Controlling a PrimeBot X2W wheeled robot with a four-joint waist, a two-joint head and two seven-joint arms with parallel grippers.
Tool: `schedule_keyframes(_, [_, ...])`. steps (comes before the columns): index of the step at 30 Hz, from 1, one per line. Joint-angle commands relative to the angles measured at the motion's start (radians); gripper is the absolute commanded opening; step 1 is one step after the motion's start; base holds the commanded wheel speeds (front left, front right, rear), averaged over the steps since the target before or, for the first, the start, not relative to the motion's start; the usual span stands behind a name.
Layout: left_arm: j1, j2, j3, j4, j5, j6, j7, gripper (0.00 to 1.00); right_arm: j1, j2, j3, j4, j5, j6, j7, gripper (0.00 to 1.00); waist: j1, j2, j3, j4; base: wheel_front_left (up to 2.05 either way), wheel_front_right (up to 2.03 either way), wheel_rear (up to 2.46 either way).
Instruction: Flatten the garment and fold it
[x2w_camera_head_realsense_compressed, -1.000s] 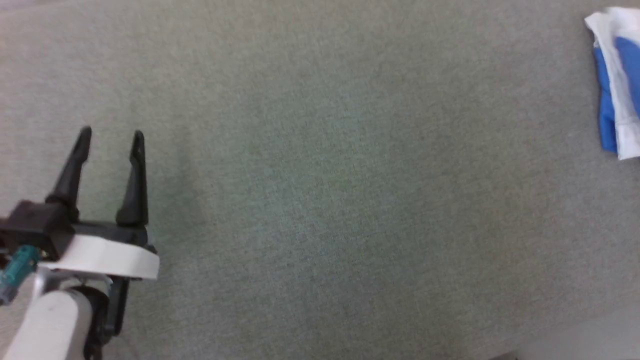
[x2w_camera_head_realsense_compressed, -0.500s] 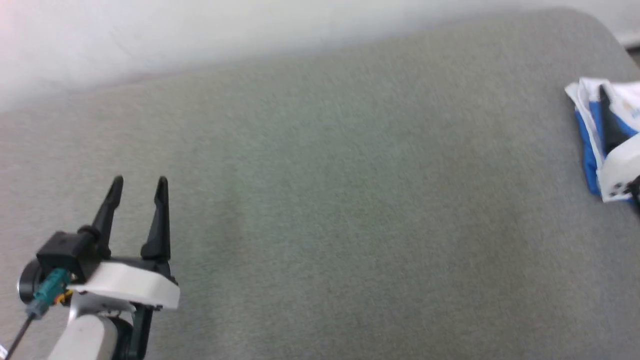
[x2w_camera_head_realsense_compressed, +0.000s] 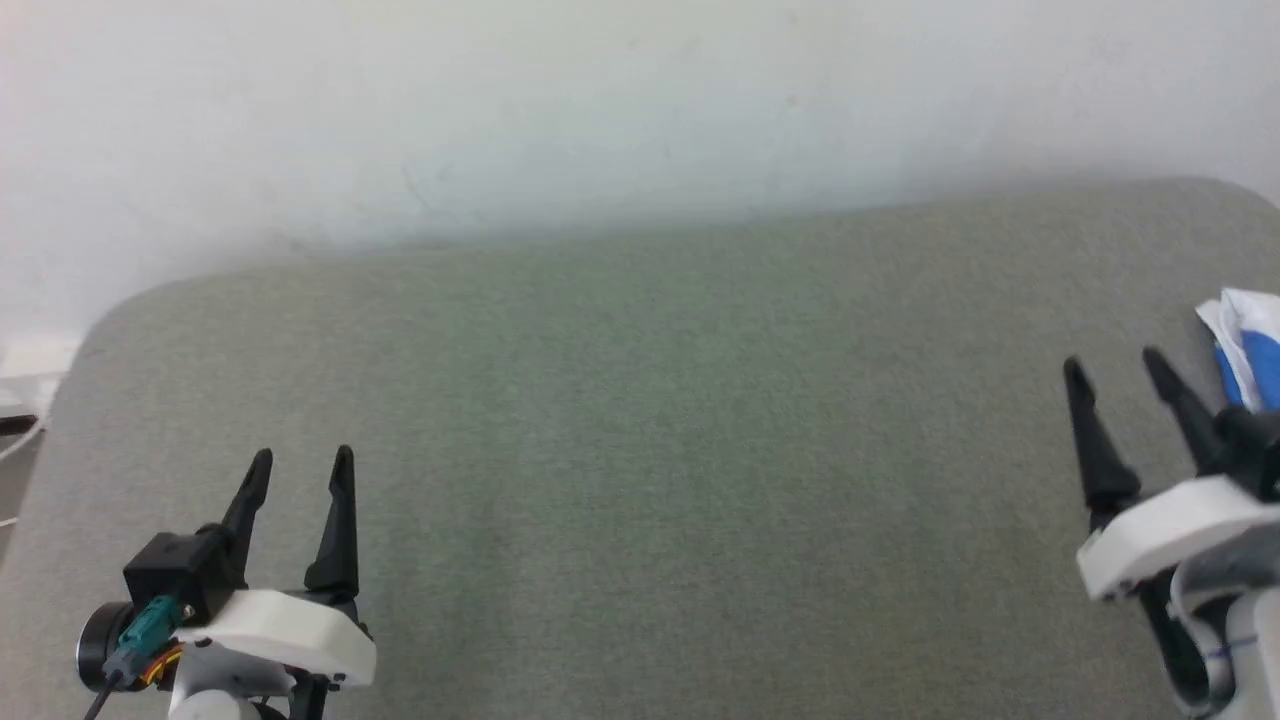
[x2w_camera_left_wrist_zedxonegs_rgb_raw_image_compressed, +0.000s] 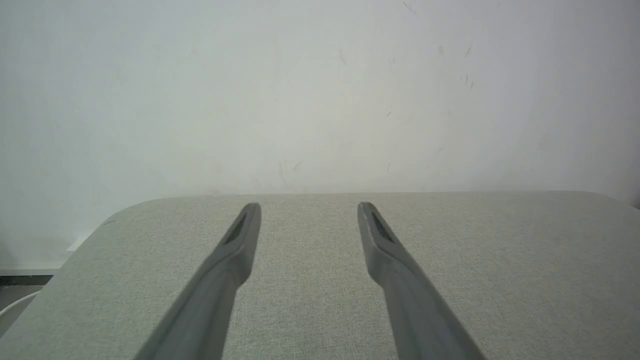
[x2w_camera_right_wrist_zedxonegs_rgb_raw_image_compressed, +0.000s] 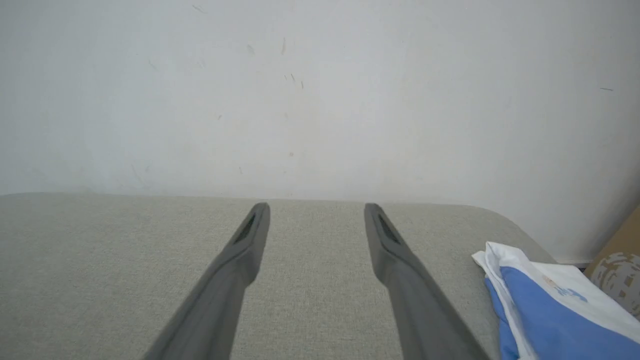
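Note:
The garment (x2w_camera_head_realsense_compressed: 1248, 345) lies folded in a white and blue bundle at the far right edge of the grey padded table (x2w_camera_head_realsense_compressed: 650, 430); in the right wrist view the garment (x2w_camera_right_wrist_zedxonegs_rgb_raw_image_compressed: 555, 310) sits at the lower right, beside my right fingers. My right gripper (x2w_camera_head_realsense_compressed: 1112, 365) is open, just left of the bundle and apart from it, with nothing between its fingers. In the right wrist view the right gripper (x2w_camera_right_wrist_zedxonegs_rgb_raw_image_compressed: 316, 206) points over bare table toward the wall. My left gripper (x2w_camera_head_realsense_compressed: 301, 458) is open at the lower left, far from the garment. The left gripper (x2w_camera_left_wrist_zedxonegs_rgb_raw_image_compressed: 309, 205) holds nothing.
A pale wall (x2w_camera_head_realsense_compressed: 600, 110) rises right behind the table's far edge. The table has rounded corners at far left (x2w_camera_head_realsense_compressed: 110, 310) and far right. A brown cardboard box (x2w_camera_right_wrist_zedxonegs_rgb_raw_image_compressed: 617, 265) stands past the table's right end. A white cable (x2w_camera_head_realsense_compressed: 15, 440) hangs off the left side.
The head camera has tilted up, so the wall has come into view. The right gripper has come off the garment and stands open beside it. The left gripper stays open.

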Motion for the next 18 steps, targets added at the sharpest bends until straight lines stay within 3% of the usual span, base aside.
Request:
schedule_keyframes(1, [0.015,-0.004,-0.003,0.011,-0.002,0.001,-0.008,1.00,0.051,0.024,-0.006,-0.045,-0.018,-0.002,0.020,1.00,0.0002,0.0000,-0.064,0.064,0.00,0.00,0.00])
schedule_keyframes(9, [0.049,-0.010,-0.001,0.037,0.005,0.011,-0.024,1.00,0.217,0.088,0.003,-0.197,-0.090,-0.002,0.073,1.00,0.0002,0.0000,-0.088,0.094,0.00,0.00,0.00])
schedule_keyframes(18, [0.103,-0.013,0.004,0.029,0.024,0.017,-0.037,1.00,0.301,0.140,0.024,-0.236,-0.138,-0.002,0.066,1.00,0.0002,0.0000,-0.100,0.121,0.00,0.00,0.00])
